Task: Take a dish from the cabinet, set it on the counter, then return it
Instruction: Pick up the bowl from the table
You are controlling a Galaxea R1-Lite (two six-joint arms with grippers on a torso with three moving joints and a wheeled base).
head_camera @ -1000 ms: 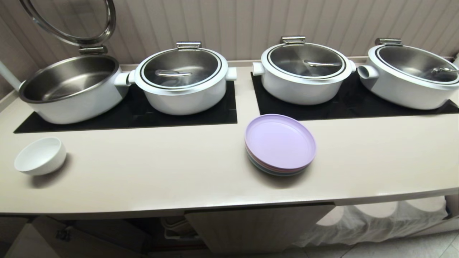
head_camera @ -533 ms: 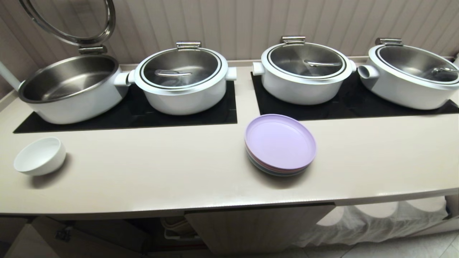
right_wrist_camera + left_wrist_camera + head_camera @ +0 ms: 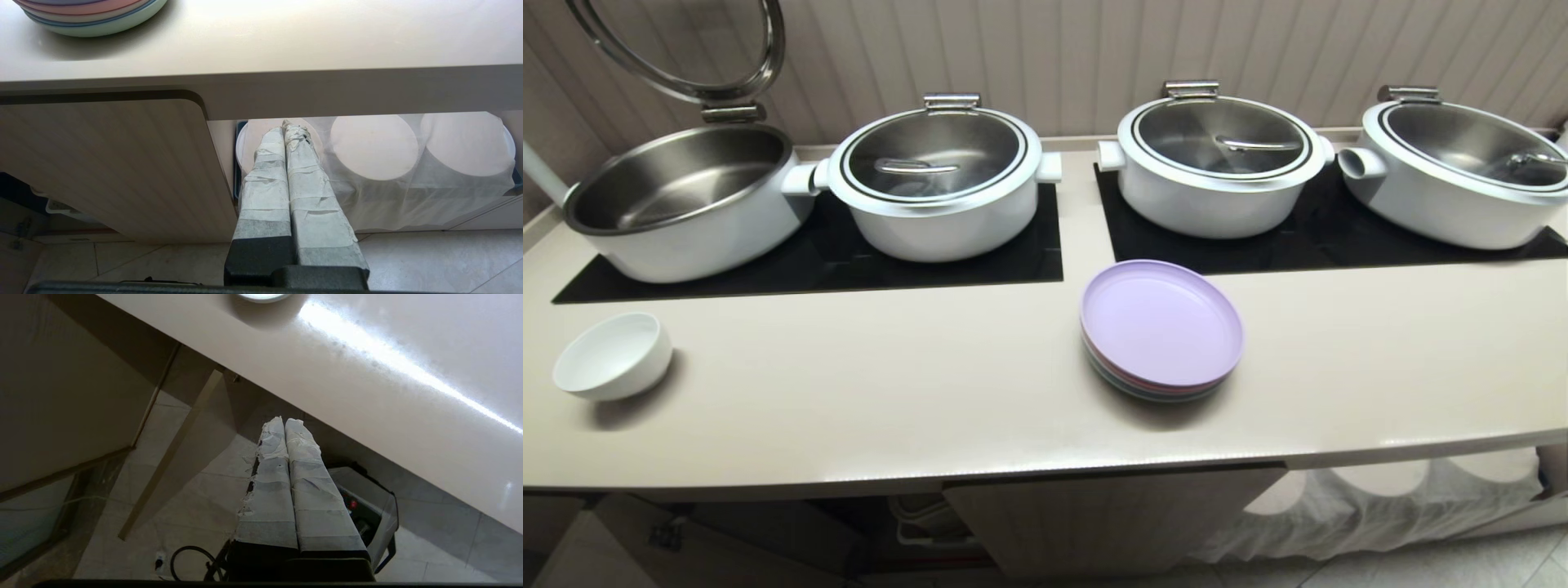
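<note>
Hanging below the front edge of the counter (image 3: pixel 408 416), the left gripper (image 3: pixel 284 424) has its two tape-wrapped fingers pressed flat together with nothing between them, and it points steeply down past the counter's edge toward a tiled floor (image 3: pixel 196 498). At the very edge of the left wrist view a sliver of the dish (image 3: pixel 262 296) shows on the countertop. From the head camera the dish (image 3: pixel 613 356) sits upright and alone on the counter's left end, near the front corner of a black inset panel (image 3: pixel 849 261) and well apart from a stack of lilac plates (image 3: pixel 1161 327) near the middle. Neither arm shows in that view. The right gripper (image 3: pixel 283 127) is likewise clenched on nothing, its wrapped fingers touching along their length, low in front of the cabinet (image 3: pixel 110 163), just beside the edge of a ribbed door and before white round shapes under a thin cover (image 3: pixel 412 163). Behind the dish, four white pots stand on the black panels: the leftmost pot (image 3: pixel 686 204) has its lid raised, the other three are covered by glass lids (image 3: pixel 935 155).
</note>
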